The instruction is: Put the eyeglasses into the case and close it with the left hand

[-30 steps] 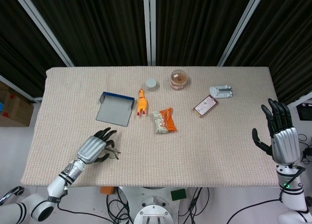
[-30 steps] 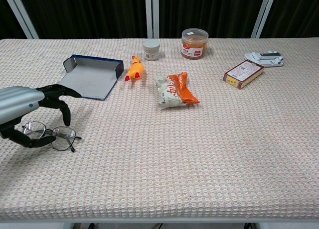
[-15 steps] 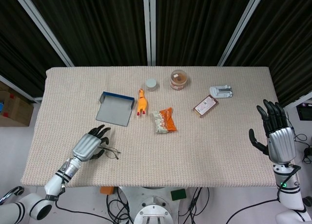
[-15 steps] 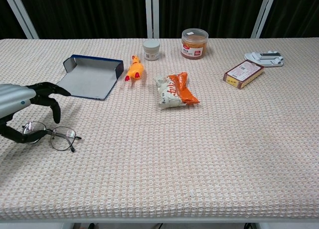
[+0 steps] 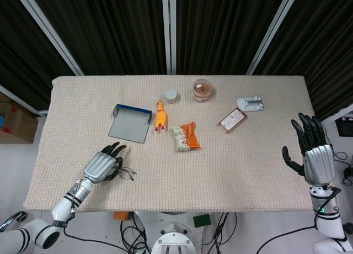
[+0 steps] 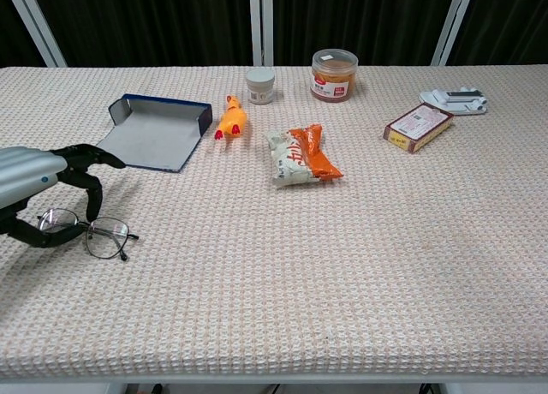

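A table covered in a beige woven cloth (image 6: 385, 257) holds one pair of eyeglasses (image 6: 90, 233), one open blue eyeglass case (image 6: 158, 130), one orange rubber chicken toy (image 6: 229, 118), one orange and white snack packet (image 6: 301, 156), one small white jar (image 6: 260, 84), one clear tub with an orange label (image 6: 334, 74), one flat brown box (image 6: 418, 126) and one white object (image 6: 454, 98) near the far right corner. The eyeglasses lie flat on the cloth near the front left edge, well apart from the case, which sits further back with its lid laid open. The left hand (image 5: 102, 164) is lowered over the eyeglasses, fingers arched down beside the nearer lens and thumb curled under it; whether it grips the frame I cannot tell. The right hand (image 5: 313, 154) is raised off the table's right edge, palm upright, fingers spread and holding nothing.
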Controlling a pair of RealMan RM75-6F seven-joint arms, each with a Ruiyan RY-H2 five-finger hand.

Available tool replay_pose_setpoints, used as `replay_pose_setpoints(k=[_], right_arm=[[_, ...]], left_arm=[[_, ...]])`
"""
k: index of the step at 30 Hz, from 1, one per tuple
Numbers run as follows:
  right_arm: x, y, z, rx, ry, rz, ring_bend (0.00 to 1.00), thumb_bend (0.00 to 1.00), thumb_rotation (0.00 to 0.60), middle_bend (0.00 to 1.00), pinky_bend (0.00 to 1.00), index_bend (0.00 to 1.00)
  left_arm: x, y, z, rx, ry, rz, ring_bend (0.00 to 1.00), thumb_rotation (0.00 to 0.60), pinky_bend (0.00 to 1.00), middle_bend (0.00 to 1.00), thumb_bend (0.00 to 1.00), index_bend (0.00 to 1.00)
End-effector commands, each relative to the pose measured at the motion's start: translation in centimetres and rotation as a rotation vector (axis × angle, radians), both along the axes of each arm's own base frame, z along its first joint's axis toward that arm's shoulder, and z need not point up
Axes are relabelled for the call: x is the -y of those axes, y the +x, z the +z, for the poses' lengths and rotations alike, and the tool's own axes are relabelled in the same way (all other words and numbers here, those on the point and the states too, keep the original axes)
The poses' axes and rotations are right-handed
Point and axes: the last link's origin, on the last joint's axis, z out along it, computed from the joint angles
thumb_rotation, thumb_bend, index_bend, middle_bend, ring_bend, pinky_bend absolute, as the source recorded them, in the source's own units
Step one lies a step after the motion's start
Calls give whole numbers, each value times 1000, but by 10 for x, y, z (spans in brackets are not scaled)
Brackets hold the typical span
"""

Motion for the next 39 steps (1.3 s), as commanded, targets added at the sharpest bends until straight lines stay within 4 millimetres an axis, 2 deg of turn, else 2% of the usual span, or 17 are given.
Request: replay_pose_setpoints(k=[1,18,24,27,32,39], right_arm=[[0,0,0,1,0,0,0,497,600,0,0,0],[0,1,0,0,-2,3,0,500,600,0,0,0],[1,1,1,0,-5,2,0,500,600,0,0,0],[2,1,1,0,-7,2,0,502,600,0,0,0],[3,0,2,-2,-10,-3,0,503,600,0,0,0],[4,-2,2,-6,-12,-17,0,503,600,0,0,0]], left_arm=[[0,-1,-1,3,4,1,19,600,178,100,378,538],[-1,-2,1,32,10,13,19,600,178,104,387,583],[-13,5,12,46,40,0,19,600,178,104,392,583],[-28,11,19,51,69,-19,19,600,178,104,396,587],[-64,29,27,23,145,-76,18,600,179,104,398,593],[-120,47,21,-40,214,-72,5,600,164,75,399,597]])
